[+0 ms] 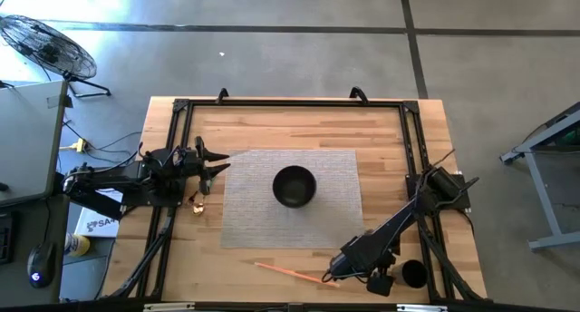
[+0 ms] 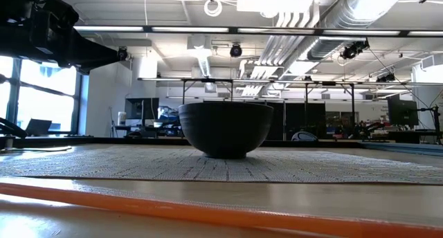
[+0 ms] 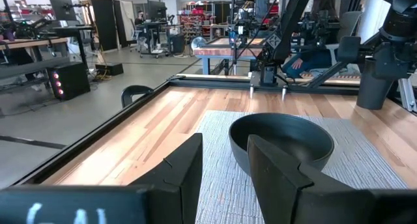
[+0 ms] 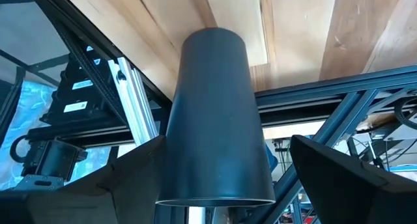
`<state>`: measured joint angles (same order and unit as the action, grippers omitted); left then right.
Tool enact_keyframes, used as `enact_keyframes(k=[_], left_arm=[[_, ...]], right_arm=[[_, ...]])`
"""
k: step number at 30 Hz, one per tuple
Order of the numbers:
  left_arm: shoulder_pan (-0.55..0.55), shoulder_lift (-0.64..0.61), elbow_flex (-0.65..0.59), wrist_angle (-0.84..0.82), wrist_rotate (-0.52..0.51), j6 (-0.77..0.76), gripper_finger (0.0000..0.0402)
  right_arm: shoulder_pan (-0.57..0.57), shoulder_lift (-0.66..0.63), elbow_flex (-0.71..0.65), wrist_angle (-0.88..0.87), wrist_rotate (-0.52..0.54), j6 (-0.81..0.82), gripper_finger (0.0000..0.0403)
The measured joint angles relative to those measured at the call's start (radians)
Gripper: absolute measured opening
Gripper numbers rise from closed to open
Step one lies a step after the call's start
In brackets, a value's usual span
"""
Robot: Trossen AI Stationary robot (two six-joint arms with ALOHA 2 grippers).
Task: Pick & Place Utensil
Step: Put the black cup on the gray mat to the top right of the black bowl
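Wooden table point(image 1: 272, 258): orange utensil point(image 1: 288, 272) just beside right claw point(image 1: 332, 276), released around dark cup point(image 4: 218, 120).

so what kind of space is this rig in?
Looks like an open robotics lab or workshop: exposed ceiling ducts, more framed workbenches across the concrete floor, monitors beyond the wooden table.

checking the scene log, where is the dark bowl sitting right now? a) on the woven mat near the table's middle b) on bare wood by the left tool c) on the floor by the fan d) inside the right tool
a: the high view shows the dark bowl resting on the woven mat near the middle of the table, apart from both arms.
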<state>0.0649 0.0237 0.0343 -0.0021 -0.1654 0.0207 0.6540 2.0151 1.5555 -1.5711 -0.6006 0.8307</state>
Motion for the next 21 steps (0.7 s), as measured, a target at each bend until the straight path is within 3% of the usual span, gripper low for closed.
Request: enact_keyframes(k=[8, 14, 21], left_arm=[[0.000, 0.000, 0.000, 0.000, 0.000, 0.000, 0.0120], [0.000, 0.000, 0.000, 0.000, 0.000, 0.000, 0.0120], [0.000, 0.000, 0.000, 0.000, 0.000, 0.000, 0.0120]], right_arm=[[0.001, 0.000, -0.031, 0.052, -0.021, 0.004, 0.0320], [0.001, 0.001, -0.191, 0.183, -0.163, 0.004, 0.0343], [-0.022, 0.001, -0.320, 0.160, -0.189, -0.025, 0.0366]])
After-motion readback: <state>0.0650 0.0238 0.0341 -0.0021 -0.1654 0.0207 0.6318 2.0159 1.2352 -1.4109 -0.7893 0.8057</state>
